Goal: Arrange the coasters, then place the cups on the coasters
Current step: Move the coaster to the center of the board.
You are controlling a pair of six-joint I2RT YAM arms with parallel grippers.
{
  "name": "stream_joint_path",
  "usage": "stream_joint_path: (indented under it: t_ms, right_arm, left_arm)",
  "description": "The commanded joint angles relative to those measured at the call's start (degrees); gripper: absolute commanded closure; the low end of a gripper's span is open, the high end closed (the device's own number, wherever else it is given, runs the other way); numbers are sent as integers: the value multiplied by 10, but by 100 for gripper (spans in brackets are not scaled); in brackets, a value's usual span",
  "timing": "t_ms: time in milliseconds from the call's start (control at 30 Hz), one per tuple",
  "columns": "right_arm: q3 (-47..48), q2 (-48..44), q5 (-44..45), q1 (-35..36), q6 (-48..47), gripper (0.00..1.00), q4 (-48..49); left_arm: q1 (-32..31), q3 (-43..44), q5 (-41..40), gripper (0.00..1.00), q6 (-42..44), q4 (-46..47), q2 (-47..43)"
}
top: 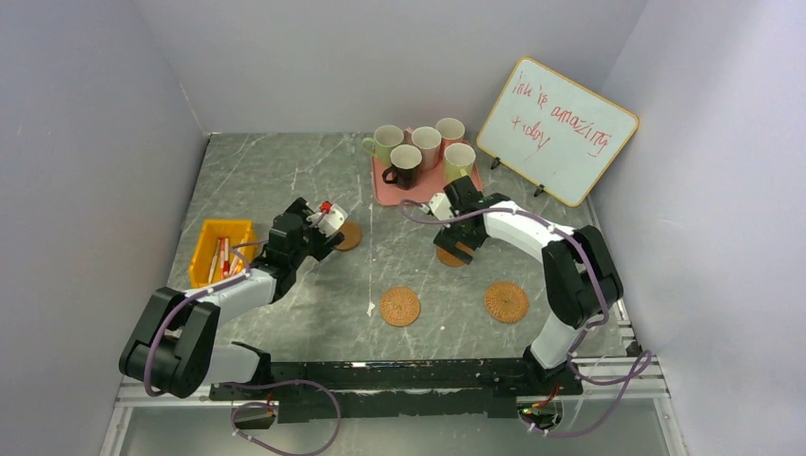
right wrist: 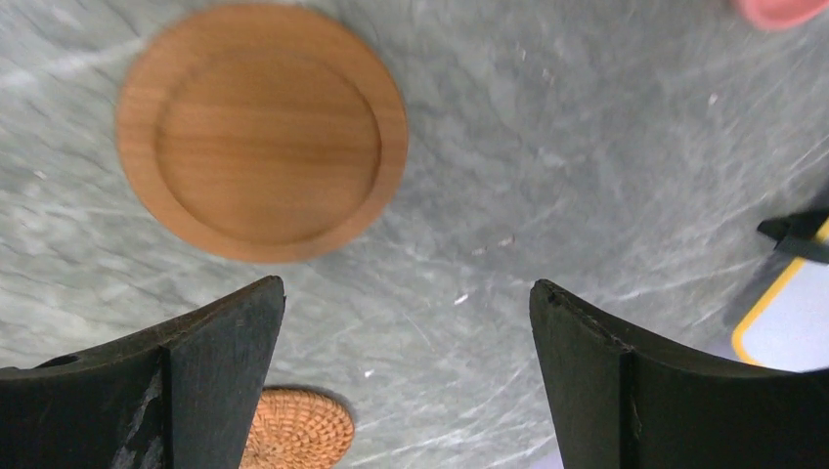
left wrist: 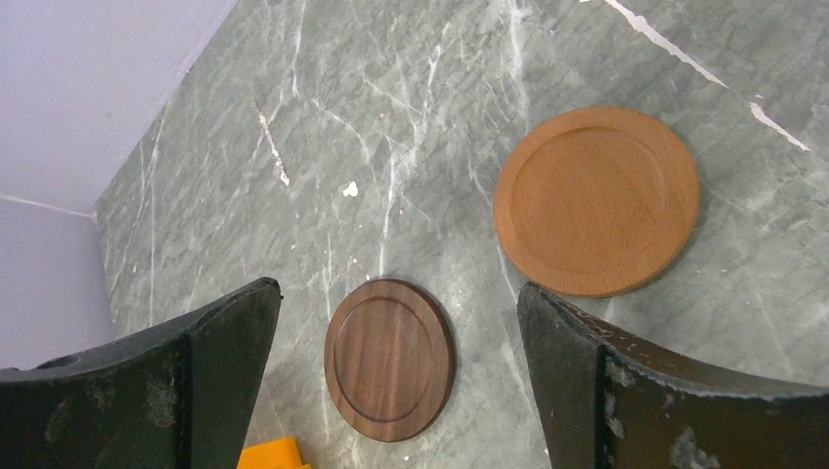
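While left gripper (left wrist: 399, 291) hangs wide open, empty, dark brown round wooden coaster (left wrist: 389, 359) lies beneath; tan round wooden coaster (left wrist: 596, 200) just right. Woven orange round coaster (top: 400, 306) near centre. Right gripper (right wrist: 406, 285) spread wide, empty, near second tan wooden coaster (right wrist: 262, 132). Five ceramic mugs (top: 425, 147) on pink rectangular tray (top: 399, 195), far.

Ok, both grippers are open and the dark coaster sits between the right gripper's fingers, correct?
No: the dark coaster lies below and between the left gripper's fingers, not the right gripper's, as the left wrist view shows. Both are open.
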Motion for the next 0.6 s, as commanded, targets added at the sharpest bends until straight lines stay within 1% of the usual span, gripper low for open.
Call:
stream_joint_path:
  t_ms: [0,267,467,567]
  right_arm:
    - [-34,-31,31,-16,-21,0,17]
    - [-73,-32,35,-56,-33,0,97]
    - [-85,-19,13,-52,-30,0,157]
    - [-79,-7,-4,-32,-25,0,172]
  left_arm:
    - [1,-4,15,4,0,26,-1]
    - [1,-3,18,4,0,24,2]
    - [1,2,19,4,-1,20,9]
    - [1,3,19,4,-1,21,11]
